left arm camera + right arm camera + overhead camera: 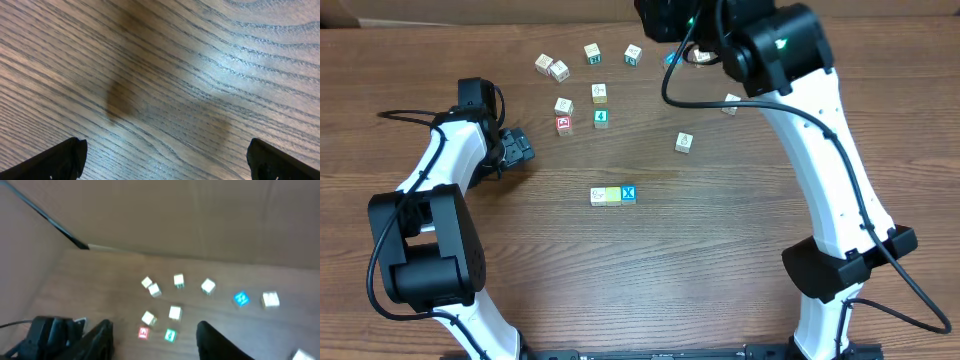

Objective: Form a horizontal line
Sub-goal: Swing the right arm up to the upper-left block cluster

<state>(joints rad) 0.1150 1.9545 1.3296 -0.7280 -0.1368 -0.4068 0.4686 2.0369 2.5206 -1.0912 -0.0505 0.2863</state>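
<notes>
Jaws stand apart on both arms, and we see nothing held in either pair. The left gripper (167, 162) shows its jaws at the 2 bottom corners of its wrist view, with only bare wood between them. The right gripper (154, 330) shows 2 dark jaws with a clear gap, and small cubes lie far beyond them.

The table (720, 230) is brown wood grain. The right arm (830, 170) rises from the near edge and reaches to the far edge, where the top edge of the overhead view partly cuts off its gripper. The left arm (445, 170) bends at the other side. Its gripper is low over the wood, well apart from every cube.

The row (613, 195) lies near the middle of the table and has 3 cubes touching side by side. From the left arm's side they are the white cube (598, 196), the yellow cube (613, 195) and the X cube (628, 194). The red cube (563, 124) is not in the row. It sits well apart, farther back and toward the left arm, just in front of a spare white cube (564, 105) and near the green cube (601, 118). We count about 9 more loose cubes scattered toward the far edge.
</notes>
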